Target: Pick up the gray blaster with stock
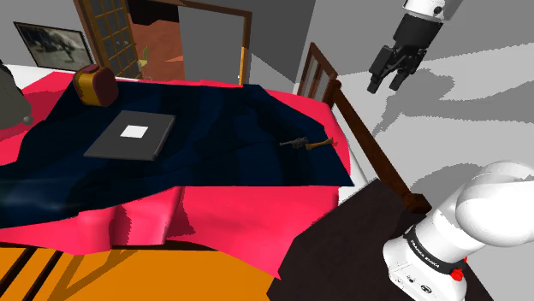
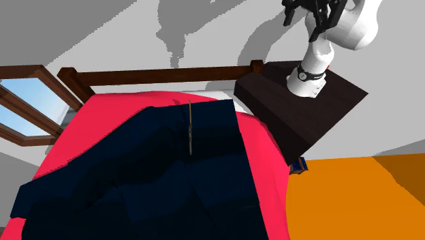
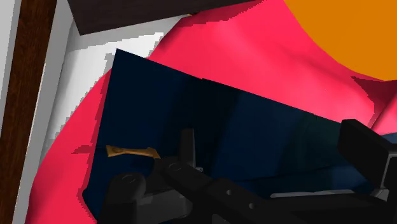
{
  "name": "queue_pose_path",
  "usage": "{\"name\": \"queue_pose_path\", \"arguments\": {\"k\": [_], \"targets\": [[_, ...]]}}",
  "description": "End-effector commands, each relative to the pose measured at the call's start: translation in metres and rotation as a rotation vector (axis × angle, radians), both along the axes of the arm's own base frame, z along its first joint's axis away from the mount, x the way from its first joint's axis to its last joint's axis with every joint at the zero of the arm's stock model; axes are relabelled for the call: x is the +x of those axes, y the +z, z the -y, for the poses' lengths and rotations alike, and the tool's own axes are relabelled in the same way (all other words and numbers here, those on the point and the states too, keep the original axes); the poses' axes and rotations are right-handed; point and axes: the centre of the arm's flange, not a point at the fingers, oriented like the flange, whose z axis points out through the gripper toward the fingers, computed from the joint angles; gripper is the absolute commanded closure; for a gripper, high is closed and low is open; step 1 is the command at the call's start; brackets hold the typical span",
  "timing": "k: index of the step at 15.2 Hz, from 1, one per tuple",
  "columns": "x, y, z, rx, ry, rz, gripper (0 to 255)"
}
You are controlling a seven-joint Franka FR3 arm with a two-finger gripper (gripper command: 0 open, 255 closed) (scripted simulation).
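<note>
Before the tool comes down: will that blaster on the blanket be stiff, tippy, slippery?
The blaster looks thin and rigid: probably stiff, light. It lies flat on the dark blue blanket, so rolling seems unlikely, though soft folds may let it skid. Its tan stock juts out, so an off-centre grip may tilt it.

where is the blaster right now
The blaster lies on the dark blue blanket near its edge at the shoulder view's right, close to the bed's wooden rail. The open tool hangs in the air above it.
</note>
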Motion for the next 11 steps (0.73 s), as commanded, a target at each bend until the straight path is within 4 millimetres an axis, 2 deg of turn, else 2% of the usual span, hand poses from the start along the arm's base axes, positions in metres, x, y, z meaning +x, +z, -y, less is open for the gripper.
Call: {"name": "queue_pose_path", "arguments": {"k": [1,11], "targets": [[0.000,0.000,0.000,0.000,0.000,0.000,0],[0.045,-0.101,0.071,-0.012,0.263,-0.009,0]]}}
